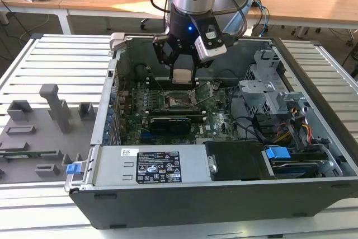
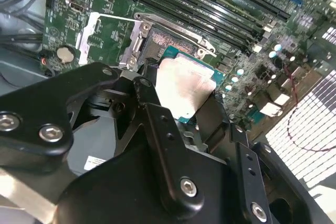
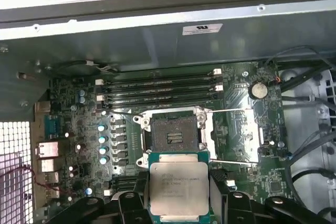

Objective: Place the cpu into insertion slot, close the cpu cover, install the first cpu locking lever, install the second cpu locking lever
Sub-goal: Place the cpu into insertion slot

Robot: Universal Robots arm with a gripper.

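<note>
Exterior view: the gripper (image 1: 183, 78) hangs inside the open computer case (image 1: 106, 110), clasping the chip (image 1: 183, 74) by its edges, near the socket (image 1: 180, 100) on the green board (image 1: 131, 118). First wrist view: the chip (image 3: 178, 186) sits between the black fingers (image 3: 216, 195), silver face showing, apart from the open socket (image 3: 173, 137). Second wrist view: the chip (image 2: 184, 90) is clamped by two opposite edges, close to the socket (image 2: 163, 40)
</note>
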